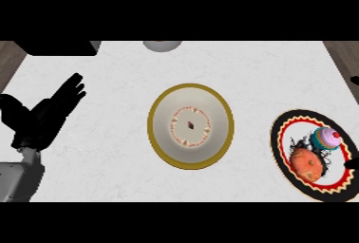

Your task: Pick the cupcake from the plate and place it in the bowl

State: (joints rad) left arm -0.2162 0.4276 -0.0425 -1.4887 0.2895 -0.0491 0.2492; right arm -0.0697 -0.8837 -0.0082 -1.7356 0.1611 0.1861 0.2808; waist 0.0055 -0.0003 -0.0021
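Here, nearest the lower edge, the grey left forearm (15, 180) enters at the lower left of the white counter (105, 156). Above it, the left hand (43, 116) rests open, fingers straight and pointing up and to the right, holding nothing. At the lower right lies the plate (282, 142), black-rimmed with a red and yellow zigzag band. On it sits an orange, round item (307, 163), and just beyond that, near the plate's right side, the cupcake (326, 139), with striped wrapper, pink top and red dot. A small black shape (352, 163) at the right edge may be part of the right hand; its fingers cannot be judged. At centre, well apart from the plate, stands the gold-rimmed bowl (157, 142), pale inside. Farthest, at the top edge, a grey rounded object (163, 45) and a black block (60, 47) show.
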